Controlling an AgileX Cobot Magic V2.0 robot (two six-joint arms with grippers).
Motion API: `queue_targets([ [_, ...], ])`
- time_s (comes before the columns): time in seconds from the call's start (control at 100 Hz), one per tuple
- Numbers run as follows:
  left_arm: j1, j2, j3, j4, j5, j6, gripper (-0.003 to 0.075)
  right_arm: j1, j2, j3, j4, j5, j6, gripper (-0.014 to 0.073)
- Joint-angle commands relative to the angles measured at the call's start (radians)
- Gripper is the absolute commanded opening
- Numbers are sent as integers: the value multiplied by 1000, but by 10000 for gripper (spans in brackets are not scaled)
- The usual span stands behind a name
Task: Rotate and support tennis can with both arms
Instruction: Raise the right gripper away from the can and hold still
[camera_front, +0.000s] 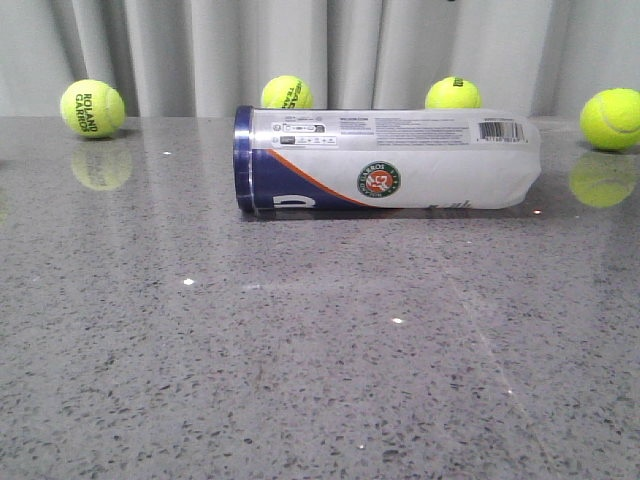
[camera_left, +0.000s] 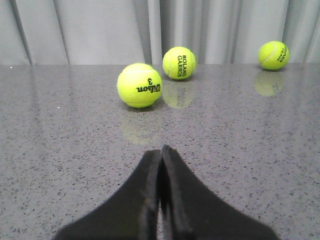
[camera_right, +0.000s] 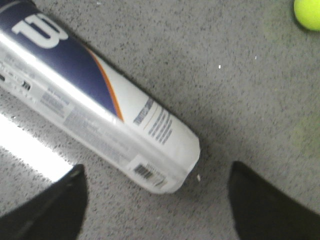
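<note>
Both grippers are out of the front view, so only the wrist cameras show them. Left gripper (camera_left: 160, 200): its two flat black fingers are pressed together, holding nothing, low over the speckled grey table (camera_left: 60, 150) and pointing toward a Wilson ball (camera_left: 139, 85) with two more tennis balls behind it; the can is not in that view. Right gripper (camera_right: 157, 210): jaws spread wide with nothing between them, hovering above the can's rounded base end, where the barcode sits.

In the front view the tennis can (camera_front: 390, 160) lies on its side near the table's middle, long axis running 9 to 3 o'clock, navy rim toward 9 and barcode end toward 3. Four tennis balls line the far edge at about 10, 11, 1 and 2 o'clock from the can, all apart from it.

The can is probably light, thin-walled and glossy, so it may roll freely, slip under the pads and dent under a hard squeeze. I cannot tell whether it holds balls. The stiffer places to grip look like the rimmed end and the moulded base, not the mid-wall.
</note>
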Motion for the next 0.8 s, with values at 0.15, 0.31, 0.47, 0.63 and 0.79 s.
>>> queue_targets([
  [0.15,-2,-34,46,-3,-77,-10,-20,-39,-150,103,-19,83,107,83],
  [0.31,-2,-34,46,-3,-77,-10,-20,-61,-232,198,-19,63,155,-67],
  [0.47,-2,-34,46,-3,-77,-10,-20,-63,-344,305,-19,3,210,-68],
  [0.63,-2,-34,46,-3,-77,-10,-20,-63,-480,433,-19,-90,264,-68],
  [0.79,-2,-34,46,-3,-77,-10,-20,-63,-622,559,-19,-174,304,-68],
])
